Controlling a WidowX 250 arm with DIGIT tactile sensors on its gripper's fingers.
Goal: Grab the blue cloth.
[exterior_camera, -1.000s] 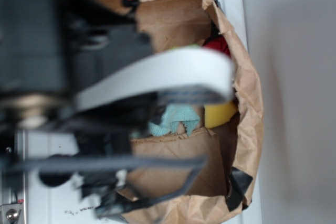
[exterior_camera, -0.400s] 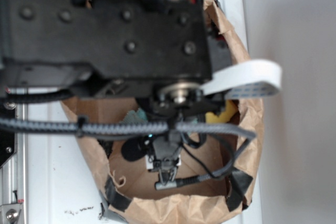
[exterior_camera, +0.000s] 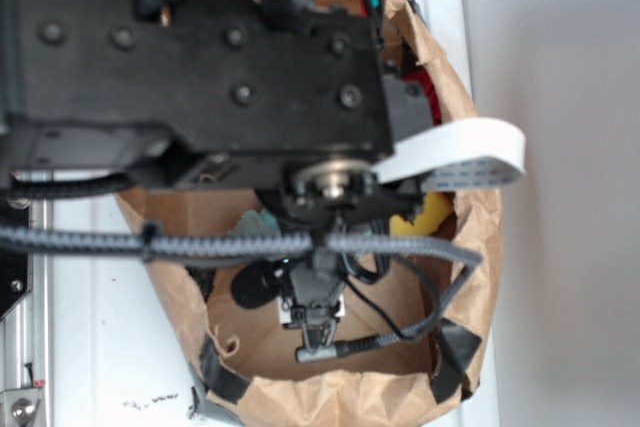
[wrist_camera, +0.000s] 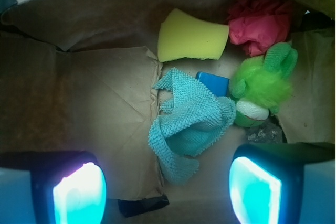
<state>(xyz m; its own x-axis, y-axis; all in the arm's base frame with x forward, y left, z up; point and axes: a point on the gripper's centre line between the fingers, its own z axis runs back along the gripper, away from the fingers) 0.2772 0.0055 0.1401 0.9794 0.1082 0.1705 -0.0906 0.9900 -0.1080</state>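
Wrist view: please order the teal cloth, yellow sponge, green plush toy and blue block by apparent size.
1. Teal-blue terry cloth
2-3. Yellow foam sponge and green plush toy, about alike
4. Small blue rigid block, partly hidden

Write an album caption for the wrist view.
Open end effector hovering above a crumpled light teal-blue terry cloth inside a brown paper bag.

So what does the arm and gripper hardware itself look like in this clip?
The arm is matte black with round bolt heads, a white ribbon cable, and grey braided cable. The gripper has dark fingers with pads that glow cyan.
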